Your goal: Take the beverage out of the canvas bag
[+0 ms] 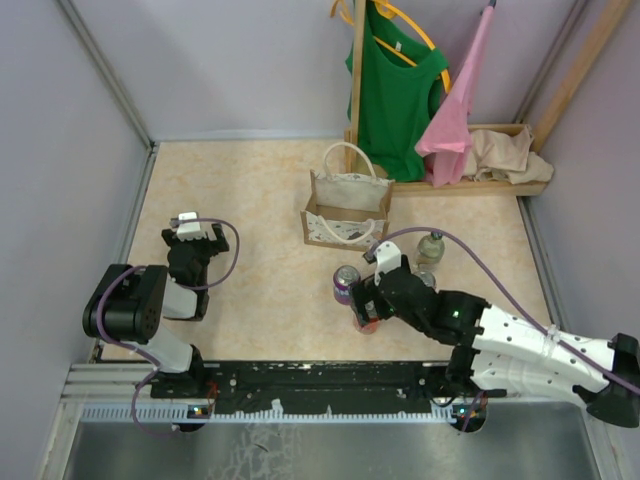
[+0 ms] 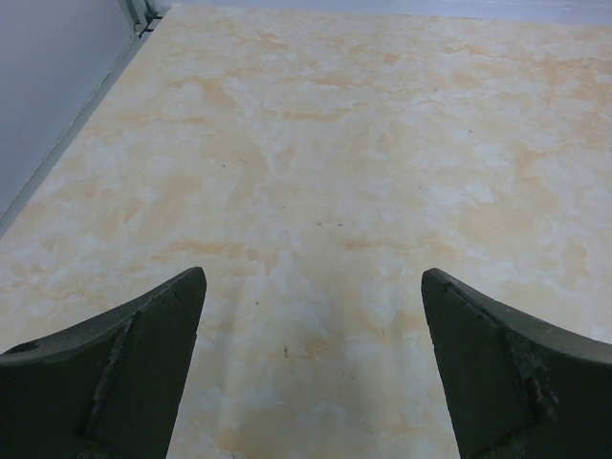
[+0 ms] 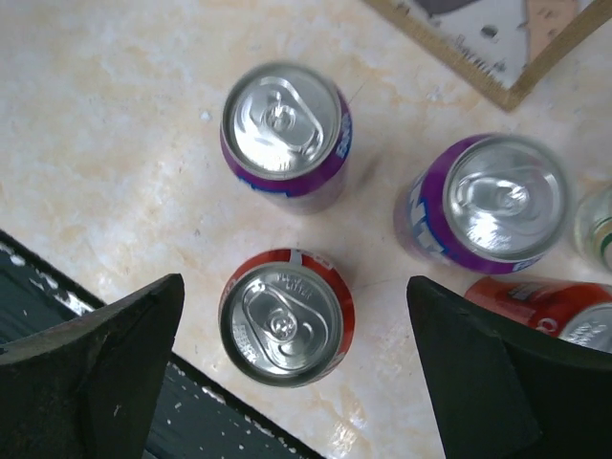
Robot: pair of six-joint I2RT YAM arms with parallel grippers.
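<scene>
The canvas bag [image 1: 345, 210], beige with white loop handles and a lace band, stands upright at the middle back; its bottom corner shows in the right wrist view [image 3: 478, 48]. On the table in front of it stand a red can [image 3: 287, 317], a purple can [image 3: 285, 134], a second purple can [image 3: 488, 206] and another red can [image 3: 535, 304]. My right gripper [image 3: 295, 292] is open and hangs directly above the first red can [image 1: 365, 322], its fingers apart on either side and not touching it. My left gripper [image 2: 314, 287] is open and empty over bare table at the left [image 1: 190, 235].
A small clear bottle [image 1: 431, 247] stands right of the cans. A wooden rack [image 1: 470, 185] at the back holds a green shirt [image 1: 400, 90], a pink cloth [image 1: 455, 125] and a tan cloth [image 1: 505, 155]. The table's black front rail [image 3: 143, 421] lies just beside the red can.
</scene>
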